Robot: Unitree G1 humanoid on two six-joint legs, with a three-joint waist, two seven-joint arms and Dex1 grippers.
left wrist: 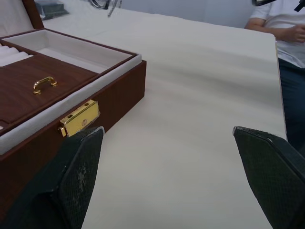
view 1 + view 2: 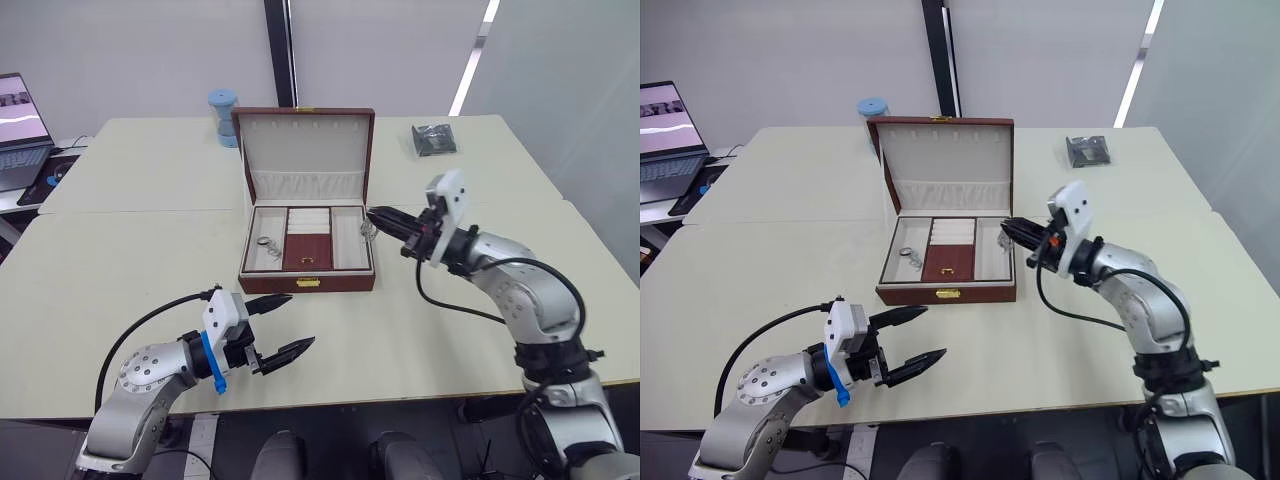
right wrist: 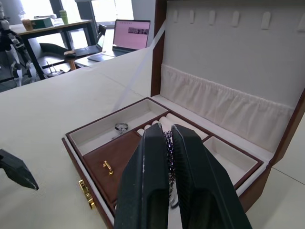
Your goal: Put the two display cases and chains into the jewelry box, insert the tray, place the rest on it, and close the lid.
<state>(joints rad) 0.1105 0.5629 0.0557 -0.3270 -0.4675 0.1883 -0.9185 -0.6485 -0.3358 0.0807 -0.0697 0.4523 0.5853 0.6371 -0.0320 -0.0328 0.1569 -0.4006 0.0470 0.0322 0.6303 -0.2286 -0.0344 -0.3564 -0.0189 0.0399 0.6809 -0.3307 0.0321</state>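
Right gripper [image 2: 372,214] is clamped on a chain [image 3: 168,143] above the jewelry box [image 2: 307,280]; it could be snagged on the rim.

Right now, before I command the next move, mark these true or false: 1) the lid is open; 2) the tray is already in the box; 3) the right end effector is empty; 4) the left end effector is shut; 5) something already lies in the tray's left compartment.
1) True: the lid stands upright behind the jewelry box.
2) True: the tray sits inside the box.
3) False: the right end effector is shut on a small chain-like piece, held over the tray's right side.
4) False: the left end effector is open and empty, in front of the box.
5) True: a small silvery piece lies there.
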